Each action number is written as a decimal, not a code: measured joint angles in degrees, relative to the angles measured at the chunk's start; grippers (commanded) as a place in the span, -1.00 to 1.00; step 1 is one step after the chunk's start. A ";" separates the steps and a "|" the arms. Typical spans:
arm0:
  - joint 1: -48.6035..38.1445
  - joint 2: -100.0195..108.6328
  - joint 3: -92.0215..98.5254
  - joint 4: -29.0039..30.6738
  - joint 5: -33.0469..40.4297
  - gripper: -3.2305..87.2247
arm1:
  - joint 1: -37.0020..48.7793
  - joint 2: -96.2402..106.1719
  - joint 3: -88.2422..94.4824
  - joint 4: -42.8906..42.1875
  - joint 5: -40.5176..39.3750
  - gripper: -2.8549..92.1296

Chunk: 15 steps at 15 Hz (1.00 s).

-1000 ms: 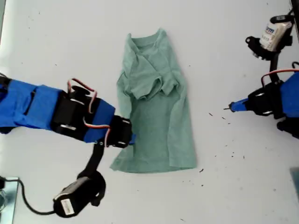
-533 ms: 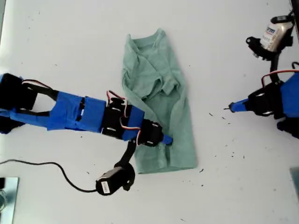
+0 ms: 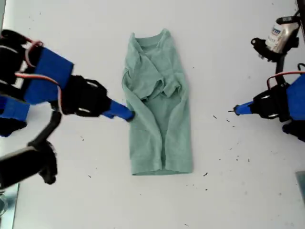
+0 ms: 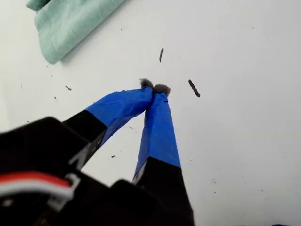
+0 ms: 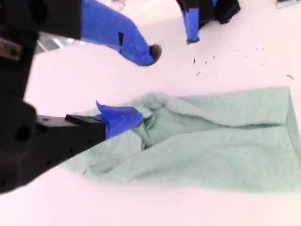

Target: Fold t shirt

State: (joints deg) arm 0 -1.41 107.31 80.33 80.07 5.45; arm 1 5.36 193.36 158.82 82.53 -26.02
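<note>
White counter (image 3: 228, 43) is matte with small dark specks, bare on all sides. T shirt (image 3: 158, 102) lies mid-counter, heathered green knit, folded into a narrow strip, collar away from hem. Second tool (image 3: 127, 114) is seen spread wide at its exterior-view-left edge, one tip on cloth. First tool (image 3: 233, 110), tips together and gripping nothing, is parked well apart.

White tabletop (image 3: 214, 191) fills view; small dark specks (image 3: 237, 157) scattered; even, bright light.
</note>
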 measured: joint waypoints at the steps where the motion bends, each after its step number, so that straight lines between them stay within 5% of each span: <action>1: -0.35 11.87 16.35 -6.33 -3.60 -0.93 | 0.09 -0.09 0.00 0.00 0.00 -0.94; 4: 2.90 37.62 67.50 -28.74 -16.61 -0.93 | 0.62 -0.09 0.70 0.00 0.00 -0.94; 6: 4.83 43.77 84.46 -33.57 -21.18 -0.93 | 0.62 -0.53 0.79 0.00 0.00 -0.94; 10: 3.96 54.67 89.21 -27.69 -22.41 -0.93 | 0.62 -5.98 0.70 -0.62 0.97 -0.94; 13: 4.04 42.98 68.55 -19.34 -19.69 -0.88 | -1.93 -33.22 -20.30 0.62 1.14 -0.94; 15: 6.86 25.84 47.55 -12.22 -17.05 -0.36 | -5.36 -56.07 -44.74 4.92 1.14 -0.76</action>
State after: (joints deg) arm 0 5.45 133.15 127.88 67.85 -11.60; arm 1 0.00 137.29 114.08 87.45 -24.87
